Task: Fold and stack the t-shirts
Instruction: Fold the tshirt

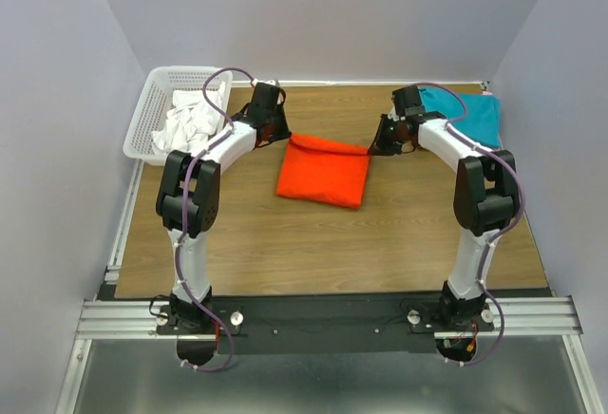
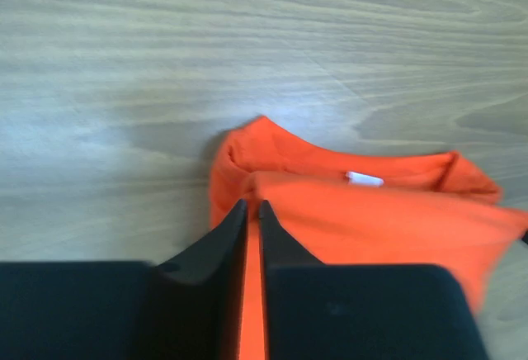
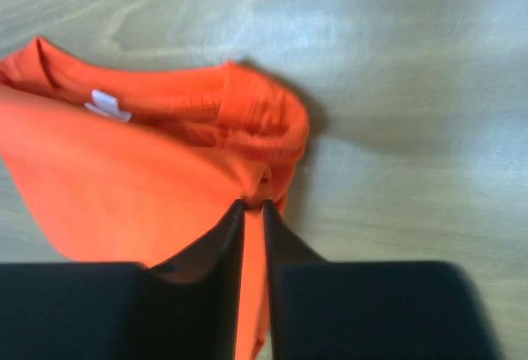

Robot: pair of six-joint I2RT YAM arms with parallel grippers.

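On the table, just beyond centre: folded t-shirt. The left gripper is at its far-left corner and the right gripper at its far-right corner, cloth between the jaws of each. Mesh basket at far-left table corner, crumpled shirts inside. Another t-shirt lies at far-right corner, behind the right arm.
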